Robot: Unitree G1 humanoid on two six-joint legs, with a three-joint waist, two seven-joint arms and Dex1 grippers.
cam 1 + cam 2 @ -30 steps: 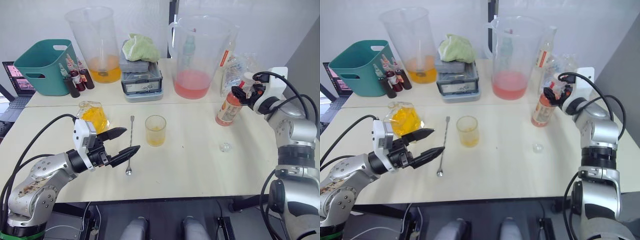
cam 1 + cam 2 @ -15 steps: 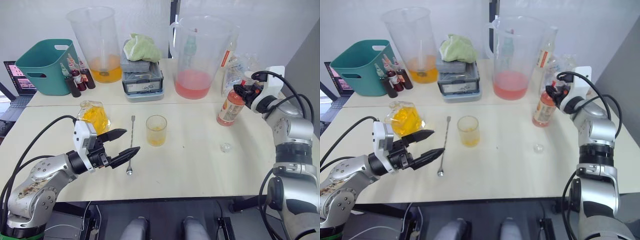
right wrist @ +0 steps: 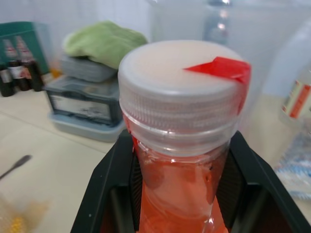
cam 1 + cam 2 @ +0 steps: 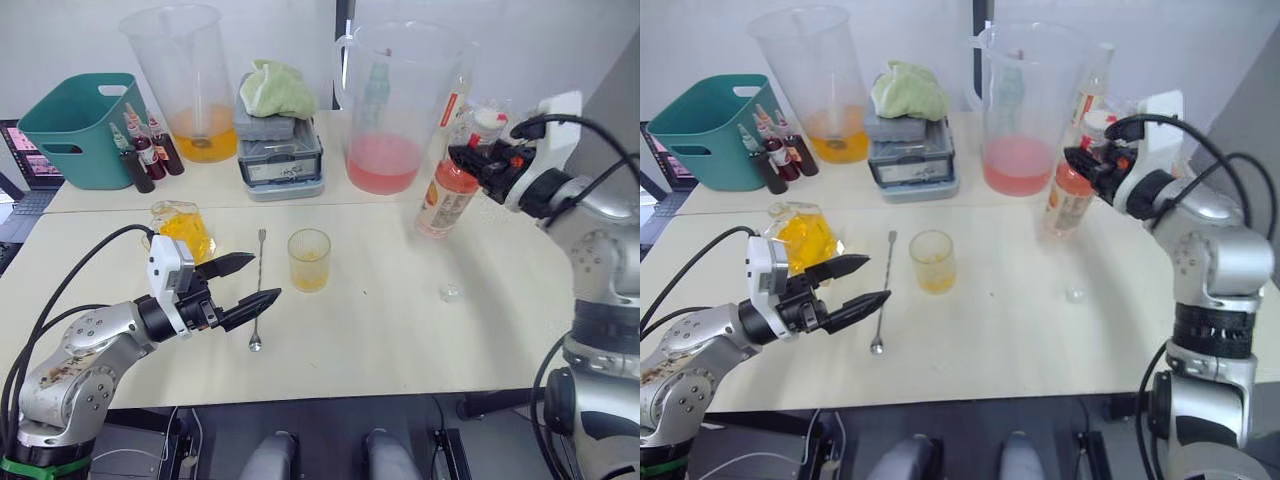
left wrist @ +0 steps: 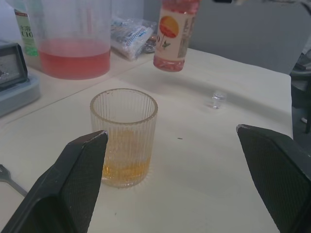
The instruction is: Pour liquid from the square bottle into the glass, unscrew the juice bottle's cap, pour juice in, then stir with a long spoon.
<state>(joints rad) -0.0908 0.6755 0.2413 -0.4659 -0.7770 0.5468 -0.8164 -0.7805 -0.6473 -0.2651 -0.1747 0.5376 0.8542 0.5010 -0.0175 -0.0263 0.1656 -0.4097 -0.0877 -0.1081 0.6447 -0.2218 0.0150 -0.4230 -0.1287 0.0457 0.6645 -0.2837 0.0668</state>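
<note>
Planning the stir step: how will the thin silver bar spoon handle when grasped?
The thin silver bar spoon lies flat on the table, so it is probably awkward to pinch. Being polished metal, it is likely stiff, light and slippery.

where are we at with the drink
First pour looks done: the glass holds a little yellow liquid and the square bottle stands back on the table. In hand: the right tool grips the juice bottle, lifted, cap on. Left: uncapping, juice pour, stirring with the long spoon.
</note>
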